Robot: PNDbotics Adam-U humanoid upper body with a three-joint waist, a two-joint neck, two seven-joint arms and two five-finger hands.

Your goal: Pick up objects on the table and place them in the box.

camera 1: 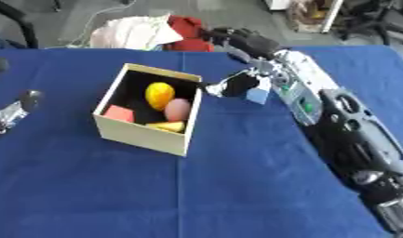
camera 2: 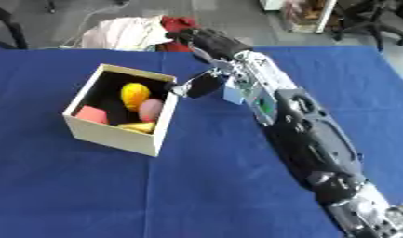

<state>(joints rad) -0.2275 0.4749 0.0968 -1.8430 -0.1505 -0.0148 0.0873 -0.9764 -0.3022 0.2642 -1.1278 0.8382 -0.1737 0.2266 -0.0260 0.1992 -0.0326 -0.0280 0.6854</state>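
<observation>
Left eye view. Open-topped cream cardboard box (camera 1: 147,135) set askew on the blue cloth-covered table (camera 1: 196,195), dark inside. Already in it: a glossy yellow rounded object (camera 1: 159,94) toward the back, a smooth pink egg-shaped object (camera 1: 177,109) just beside it, a flat red block (camera 1: 119,113) in the near-left corner, and a small yellow wedge-like piece (camera 1: 167,126) against the near wall. Judged well along: four things boxed. Seemingly left to box: one pale blue block (camera 1: 257,95), sitting below the right hand (camera 1: 233,86) just past the box's right rim. Right hand dark and angular, at the end of a long black-and-silver arm coming in from the lower right, fingers curled well above the block, not pinching it. Left hand (camera 1: 17,109) showing only partly at the left edge, silver and dark, well apart from the box; finger state impossible to make out.

Right eye view. Same layout, shifted leftward. Pale blue block (camera 2: 233,95) visible between the right hand (camera 2: 200,85) and the wrist, on the table well below the hand; matte, hard-edged. Hand tip reaching close to the box (camera 2: 115,135) rim. No left hand visible here. Beyond the table's far edge, crumpled white and red fabric (camera 2: 139,30) on the floor, soft and folded, no part of the job.
</observation>
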